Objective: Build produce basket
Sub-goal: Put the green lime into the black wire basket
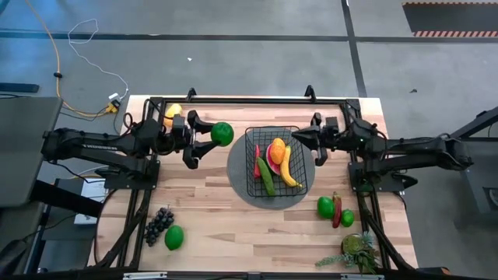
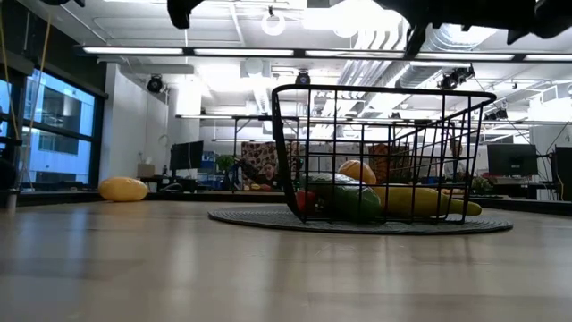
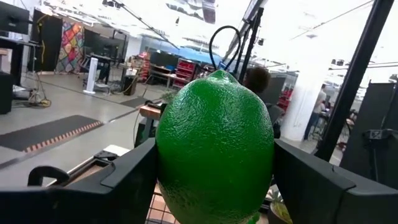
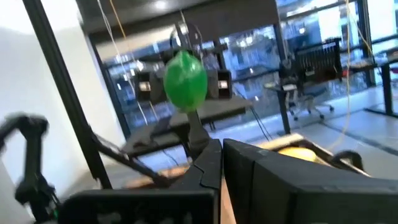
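We hold the green lime (image 3: 214, 149) across its middle in the left gripper (image 1: 205, 138), jaws wide; it seems light, hard and slippery. Right gripper (image 1: 299, 138) hangs closed and empty beside the basket (image 1: 250, 167).

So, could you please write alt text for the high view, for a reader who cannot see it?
The left pincer holds a green lime above the table, left of a black wire basket holding a banana, cucumber and other produce. The right pincer, shut and empty, hovers at the basket's far right corner.
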Tool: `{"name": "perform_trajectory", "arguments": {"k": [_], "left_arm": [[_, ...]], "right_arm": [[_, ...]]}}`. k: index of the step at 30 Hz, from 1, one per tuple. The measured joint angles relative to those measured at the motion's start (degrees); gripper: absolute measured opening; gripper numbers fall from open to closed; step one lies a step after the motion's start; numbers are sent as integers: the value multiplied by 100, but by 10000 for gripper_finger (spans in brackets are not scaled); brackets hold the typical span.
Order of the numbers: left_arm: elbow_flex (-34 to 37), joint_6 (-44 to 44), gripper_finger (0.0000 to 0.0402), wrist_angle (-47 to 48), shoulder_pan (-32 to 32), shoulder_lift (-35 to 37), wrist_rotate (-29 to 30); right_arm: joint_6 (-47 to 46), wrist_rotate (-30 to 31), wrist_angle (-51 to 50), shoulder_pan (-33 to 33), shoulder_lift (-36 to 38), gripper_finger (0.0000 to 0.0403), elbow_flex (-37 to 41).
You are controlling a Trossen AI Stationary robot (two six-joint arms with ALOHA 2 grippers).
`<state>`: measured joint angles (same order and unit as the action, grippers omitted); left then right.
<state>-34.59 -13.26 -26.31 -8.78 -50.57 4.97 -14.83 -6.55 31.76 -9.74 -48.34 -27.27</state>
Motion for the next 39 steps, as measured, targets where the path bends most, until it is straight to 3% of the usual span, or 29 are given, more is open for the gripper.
{"name": "perform_trajectory", "arguments": {"k": [7, 17, 22, 28, 34, 39], "left_arm": [[0, 0, 275, 86, -4, 0, 18], [-2, 0, 275, 120, -4, 0, 188], [-94, -265, 275, 182, 14, -86, 676], [-1316, -243, 275, 1514, 23, -985, 504], [-2923, -111, 275, 3622, -50, -2493, 769], [-3797, -110, 275, 4438, -182, -3724, 860]], "right_arm": [[747, -76, -1522, 0, -15, 0, -598], [832, -350, -1477, 1, -11, 0, -636], [888, -348, -1350, 2, -11, 0, -636], [1037, -302, -1308, 0, -11, 0, -636], [1039, -302, -1306, 0, -11, 0, -636], [1039, -301, -1306, 0, -11, 0, -636]]}}
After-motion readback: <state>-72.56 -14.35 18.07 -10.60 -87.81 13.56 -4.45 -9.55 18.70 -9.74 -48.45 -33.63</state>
